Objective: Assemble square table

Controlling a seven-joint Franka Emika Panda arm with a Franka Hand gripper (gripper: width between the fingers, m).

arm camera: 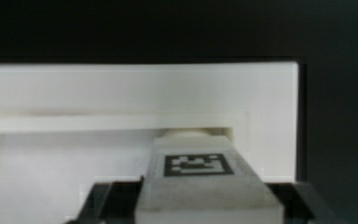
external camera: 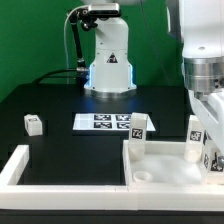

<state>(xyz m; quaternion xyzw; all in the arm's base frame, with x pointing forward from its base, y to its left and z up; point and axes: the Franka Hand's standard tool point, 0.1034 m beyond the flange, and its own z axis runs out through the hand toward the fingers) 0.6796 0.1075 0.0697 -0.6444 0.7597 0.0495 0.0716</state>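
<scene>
At the right edge of the exterior view our gripper (external camera: 207, 150) is closed on a leg (arm camera: 197, 180), the fingers (arm camera: 108, 200) clamping its sides, above the slab (external camera: 165, 165) at lower right. The wrist view shows the leg's tip already in its socket. We should keep the leg upright, turn it to screw it in, then let go. Another leg (external camera: 33, 123) sits on the desk (external camera: 60, 105) at left.
</scene>
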